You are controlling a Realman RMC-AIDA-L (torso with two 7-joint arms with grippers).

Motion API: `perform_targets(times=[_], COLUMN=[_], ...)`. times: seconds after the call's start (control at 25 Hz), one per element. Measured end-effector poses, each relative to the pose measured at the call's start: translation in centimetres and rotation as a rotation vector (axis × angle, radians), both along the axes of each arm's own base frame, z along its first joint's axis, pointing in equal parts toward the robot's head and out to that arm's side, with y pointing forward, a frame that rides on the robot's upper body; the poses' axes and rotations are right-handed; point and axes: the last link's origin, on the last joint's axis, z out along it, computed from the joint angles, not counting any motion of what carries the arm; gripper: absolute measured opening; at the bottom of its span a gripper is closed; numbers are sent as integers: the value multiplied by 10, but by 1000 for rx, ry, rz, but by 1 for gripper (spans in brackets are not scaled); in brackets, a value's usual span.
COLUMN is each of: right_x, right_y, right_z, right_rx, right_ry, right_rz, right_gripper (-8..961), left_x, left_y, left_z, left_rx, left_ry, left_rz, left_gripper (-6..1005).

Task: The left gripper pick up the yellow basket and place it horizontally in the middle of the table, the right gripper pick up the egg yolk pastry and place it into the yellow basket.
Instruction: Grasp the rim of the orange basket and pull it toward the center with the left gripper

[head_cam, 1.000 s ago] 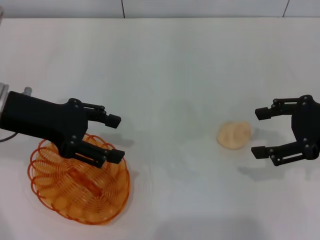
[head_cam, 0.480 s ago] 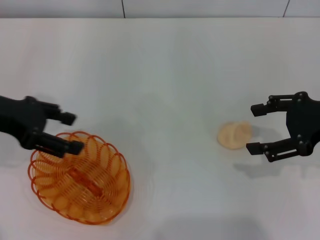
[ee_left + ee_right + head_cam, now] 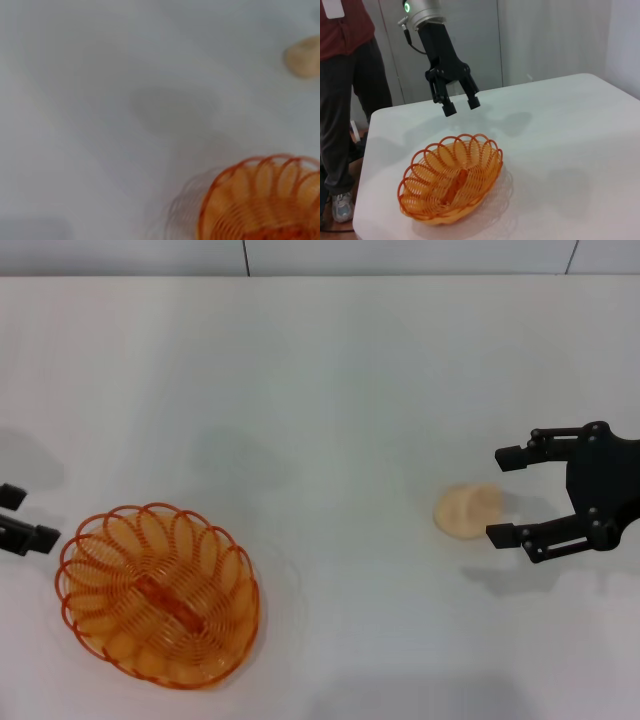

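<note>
While both arms are in view, neither has hold of anything: 2 grippers, 1 basket, 1 pastry, 1 table. Left gripper [image 3: 20,522] sits at the far left edge in head view, only its 2 black fingertips showing, just left of the basket and apart from it; from the right wrist cam it hangs above the table w/ fingers spread a moderate gap, empty. Yellow basket [image 3: 158,593] is on the table [image 3: 330,390] toward the front left, upright, oval, made of orange-yellow wire loops w/ a scalloped rim and a straight rib along its floor; nothing in it. Right gripper [image 3: 500,495] is on the right side, black 2-finger claw opened wide, its fingers held well above the table, not around the egg yolk pastry [image 3: 468,510]; not touching it. Pastry is small, pale yellow-beige, smooth, roundish, lying on the white flat tabletop well apart from the basket. A person [image 3: 345,90] in red top & dark trousers stands beyond the table's far end in the right wrist cam.
</note>
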Motion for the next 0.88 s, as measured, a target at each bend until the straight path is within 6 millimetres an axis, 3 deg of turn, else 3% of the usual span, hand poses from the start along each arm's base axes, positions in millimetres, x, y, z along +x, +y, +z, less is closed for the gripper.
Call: perform_targets(times=[0.24, 0.88], right_x=[-3, -3], right_y=[1, -2], right_z=[-1, -4], right_rx=[-5, -27], right_ry=[-1, 11], right_rz=[8, 10], right_gripper=[859, 859], left_x=[-4, 2], left_y=[1, 25], left_z=[-3, -44], left_rx=[7, -73], left_ry=[29, 71], left_rz=[37, 72], left_gripper=[866, 844])
